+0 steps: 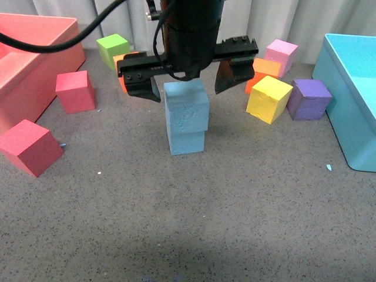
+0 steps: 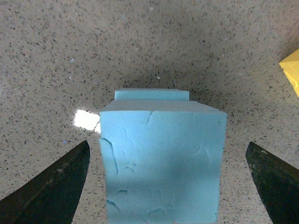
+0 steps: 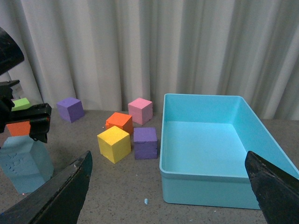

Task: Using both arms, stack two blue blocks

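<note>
— Looking at the stack: the cracked blue block (image 1: 187,104) sits on the smooth blue block (image 1: 187,141), near the middle of the desk (image 1: 194,223). Is the left gripper (image 1: 189,79) holding it?

— No. Its fingers (image 1: 144,82) are spread wide, one on each side of the top block, apart from its faces. The left wrist view shows clear desk between each finger and the foam.

— So the step in hand is the retreat?

— I judge so. The upper block overhangs the lower one a little and looks slightly twisted, so the arm should rise straight up, with no sideways drift that could clip a corner.

— And the right gripper (image 3: 168,186)?

— Also open, empty, well off by the turquoise bin (image 3: 210,186). It should stay out of the way.

— Anything close by?

— The yellow block (image 1: 269,98) stands off to one side, not touching.
</note>
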You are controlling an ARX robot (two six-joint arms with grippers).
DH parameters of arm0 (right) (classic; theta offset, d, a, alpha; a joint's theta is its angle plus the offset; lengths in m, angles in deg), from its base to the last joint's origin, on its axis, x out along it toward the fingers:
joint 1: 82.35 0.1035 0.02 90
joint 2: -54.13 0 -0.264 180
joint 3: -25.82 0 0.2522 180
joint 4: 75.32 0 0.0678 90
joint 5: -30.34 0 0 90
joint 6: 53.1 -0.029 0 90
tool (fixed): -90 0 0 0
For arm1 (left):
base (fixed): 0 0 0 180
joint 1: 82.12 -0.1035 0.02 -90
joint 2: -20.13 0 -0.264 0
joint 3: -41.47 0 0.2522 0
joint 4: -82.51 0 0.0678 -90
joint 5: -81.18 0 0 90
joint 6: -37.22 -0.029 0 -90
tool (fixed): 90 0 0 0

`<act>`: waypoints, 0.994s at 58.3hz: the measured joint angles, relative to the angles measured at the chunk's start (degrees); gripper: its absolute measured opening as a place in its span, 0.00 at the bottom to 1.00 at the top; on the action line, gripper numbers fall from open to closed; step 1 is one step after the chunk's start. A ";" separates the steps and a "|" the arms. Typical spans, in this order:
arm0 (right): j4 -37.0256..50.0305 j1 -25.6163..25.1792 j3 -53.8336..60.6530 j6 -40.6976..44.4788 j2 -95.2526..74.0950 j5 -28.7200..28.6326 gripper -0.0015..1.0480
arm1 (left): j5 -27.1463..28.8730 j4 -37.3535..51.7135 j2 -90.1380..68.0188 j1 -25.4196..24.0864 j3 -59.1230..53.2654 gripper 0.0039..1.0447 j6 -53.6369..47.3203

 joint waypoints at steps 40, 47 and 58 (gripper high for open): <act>0.00 0.00 0.00 0.00 0.00 -0.02 0.91 | 1.55 103.80 34.95 -14.45 -71.12 0.11 -39.15; 0.00 0.00 0.00 0.00 0.00 0.02 0.91 | -1.75 104.50 37.88 -16.72 -78.95 0.03 -39.56; 0.00 0.00 0.00 0.00 0.00 0.00 0.91 | -4.94 103.27 47.87 -20.28 -86.12 0.03 -39.93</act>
